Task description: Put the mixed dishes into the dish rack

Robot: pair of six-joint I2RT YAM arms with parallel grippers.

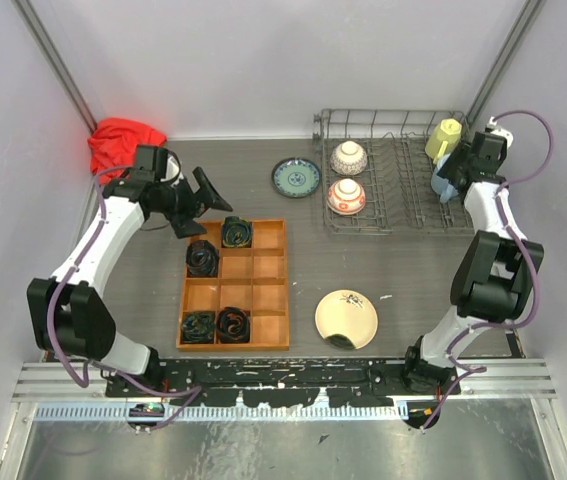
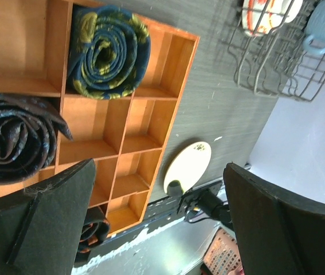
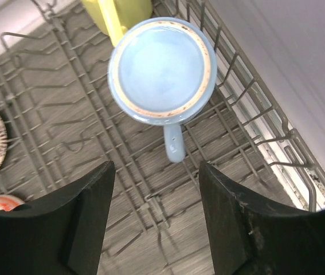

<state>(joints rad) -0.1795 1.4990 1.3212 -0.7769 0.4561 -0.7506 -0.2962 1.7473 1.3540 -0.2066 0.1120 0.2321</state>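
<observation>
The grey wire dish rack (image 1: 403,205) stands at the far right. In it are two white-and-red bowls (image 1: 349,157) (image 1: 346,196), the pale yellow mug (image 1: 444,138) and the light blue cup (image 3: 162,69), upside down with its handle towards me. My right gripper (image 3: 156,172) is open and empty above the cup. The teal plate (image 1: 295,178) lies on the table left of the rack. The cream plate (image 1: 346,319) lies near the front. My left gripper (image 1: 199,205) is open and empty above the wooden tray's far edge.
An orange-brown wooden compartment tray (image 1: 263,290) holds several rolled dark cloths (image 2: 108,51). A red cloth (image 1: 123,140) lies in the far left corner. Walls close the left, back and right sides; the right wall runs close along the rack (image 3: 254,120).
</observation>
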